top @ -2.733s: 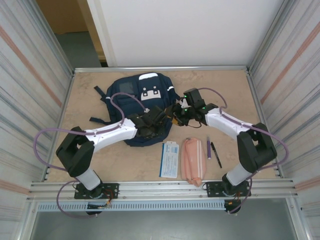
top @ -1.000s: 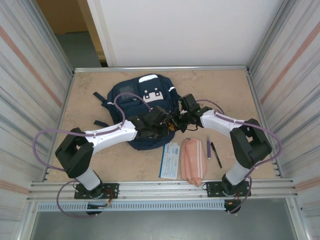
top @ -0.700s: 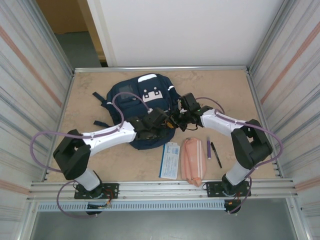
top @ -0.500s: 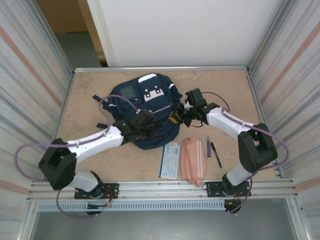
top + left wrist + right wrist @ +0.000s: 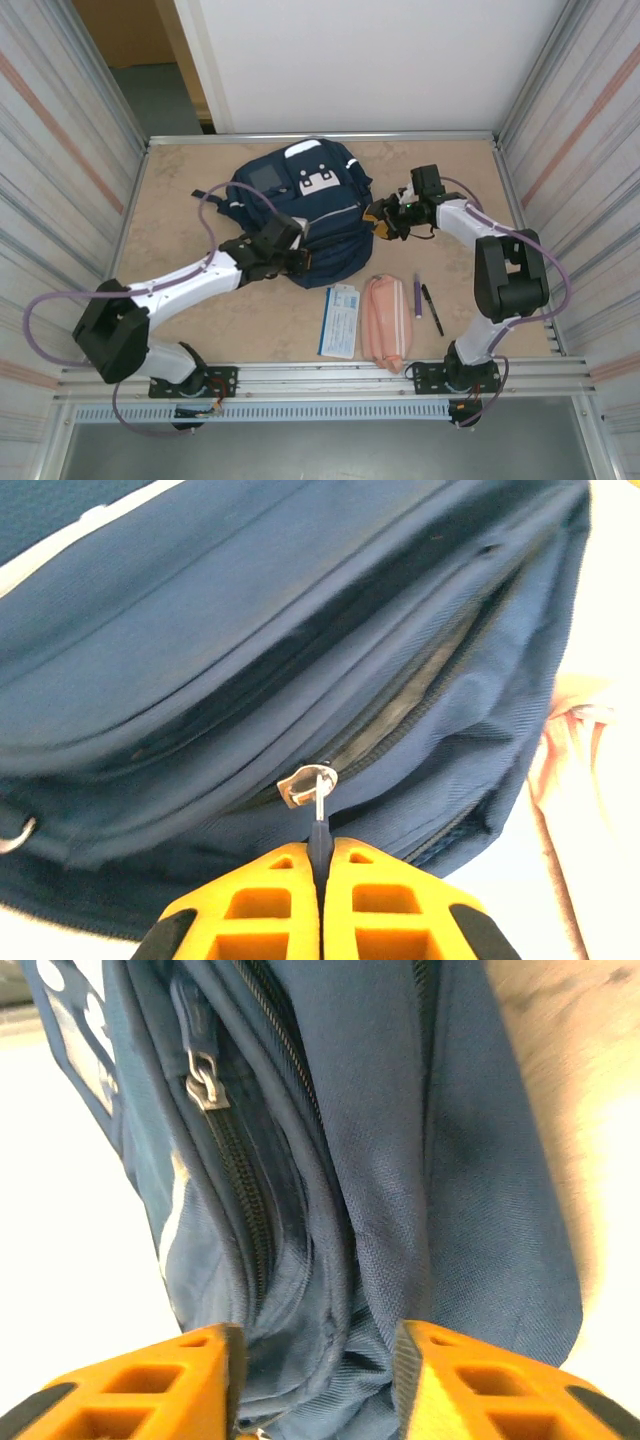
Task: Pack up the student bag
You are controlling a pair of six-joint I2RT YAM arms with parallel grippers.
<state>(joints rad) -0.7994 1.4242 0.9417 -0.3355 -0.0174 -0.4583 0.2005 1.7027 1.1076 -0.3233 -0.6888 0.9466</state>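
Observation:
The student bag, navy blue with white patches, lies at the back middle of the table. My left gripper is at its near edge, shut on the silver zipper pull that hangs from a silver slider. Behind the slider the zipper is parted and shows grey lining. In the left wrist view the student bag rises behind the left gripper. My right gripper is at the bag's right side. In the right wrist view the right gripper is open, its jaws standing on either side of a bunched fold of the student bag.
Near the front lie a blue-and-white book, a pink pencil pouch, a purple pen and a black pen. Metal walls close in both sides. Another zipper slider sits higher on the bag's side.
The bag has shifted toward the back and right and stands fuller. My right gripper has swung out to its right side and is open. The left stays shut on the pull.

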